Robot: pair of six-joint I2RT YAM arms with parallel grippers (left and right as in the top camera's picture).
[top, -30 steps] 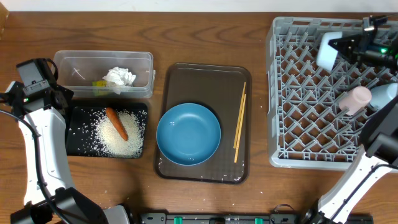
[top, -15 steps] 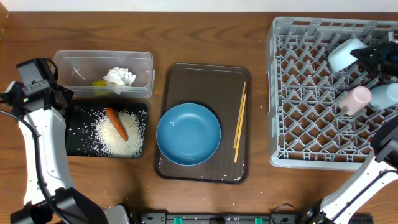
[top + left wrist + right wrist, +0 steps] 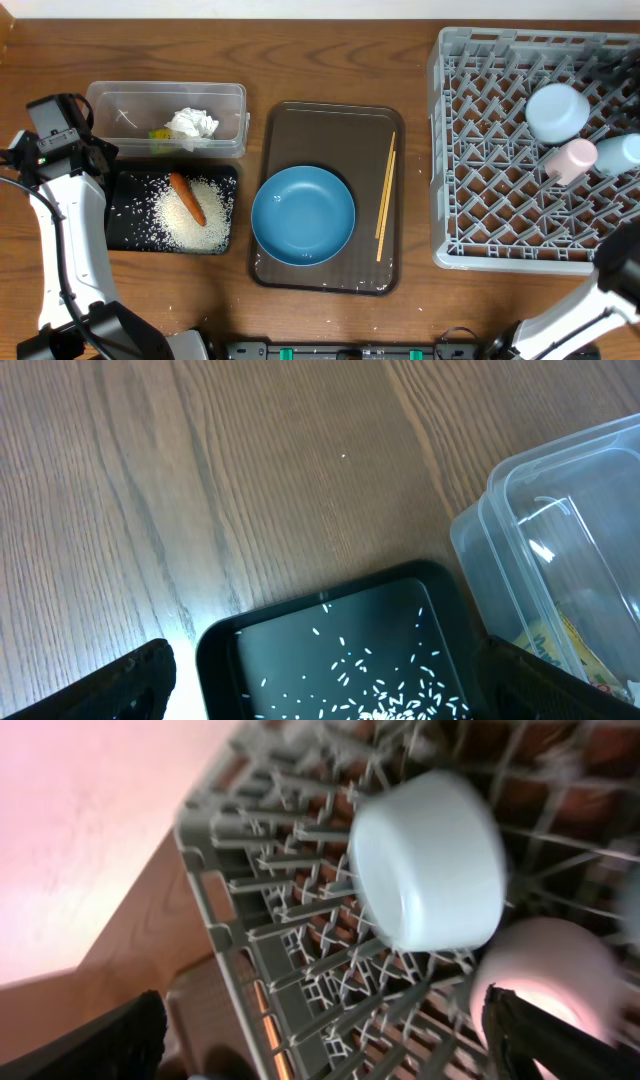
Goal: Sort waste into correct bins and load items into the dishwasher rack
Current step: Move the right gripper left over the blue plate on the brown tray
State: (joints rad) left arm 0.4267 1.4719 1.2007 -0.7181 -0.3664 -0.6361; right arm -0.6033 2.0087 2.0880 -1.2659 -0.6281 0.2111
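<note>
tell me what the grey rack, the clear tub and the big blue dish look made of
Dishwasher rack: moulded plastic, matte grey, judging by its uniform peg lattice.
Clear tub: thin glossy plastic; see-through walls with glints.
Blue dish: smooth, evenly coloured with a soft sheen; plastic or glazed ceramic, can't tell.

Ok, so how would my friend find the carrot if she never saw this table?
Look to the left of the big brown tray for the flat black tray, right next to the clear tub. On its heap of white rice lies the carrot, the only long orange thing there.
</note>
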